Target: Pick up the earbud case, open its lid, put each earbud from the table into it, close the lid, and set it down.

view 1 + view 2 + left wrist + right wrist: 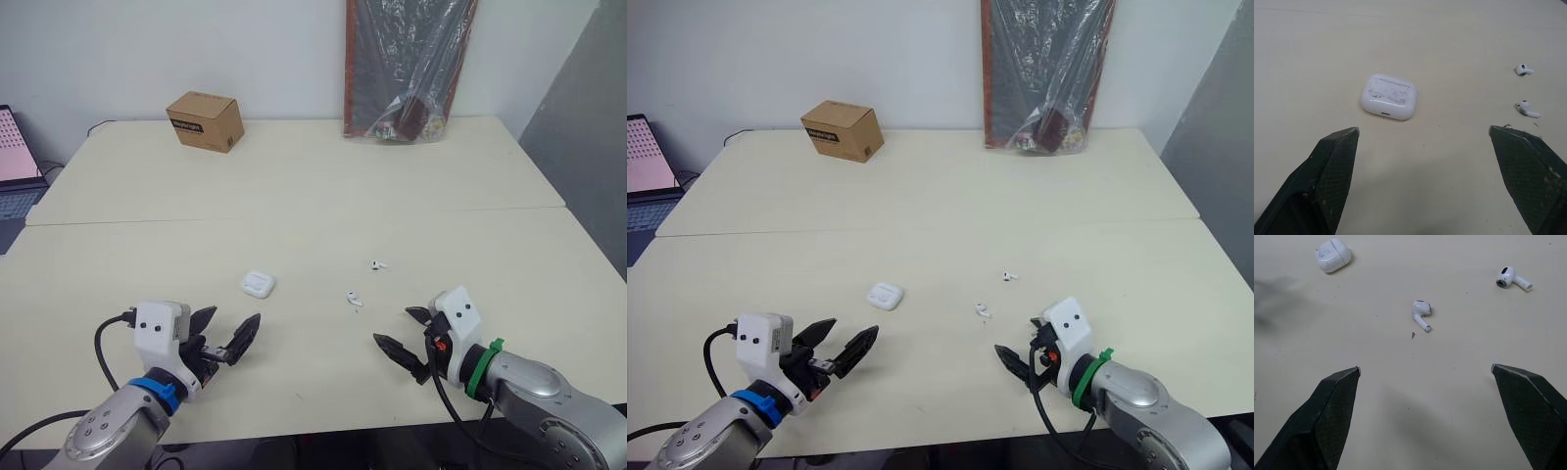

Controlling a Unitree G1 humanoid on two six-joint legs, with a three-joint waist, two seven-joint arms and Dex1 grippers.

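A white earbud case [257, 284] lies shut on the cream table, in the middle. Two white earbuds rest to its right: the nearer earbud [354, 300] and the farther earbud [378, 263]. My left gripper [227, 332] is open near the table's front edge, a short way in front of and left of the case [1388, 96]. My right gripper [404, 336] is open too, in front of and right of the nearer earbud [1421, 314]. Nothing is between either pair of fingers.
A brown cardboard box [205, 120] stands at the back left. A plastic-wrapped dark board [407, 64] leans on the wall at the back right. A laptop [15, 166] sits off the table's left edge. A seam [294, 217] crosses the table.
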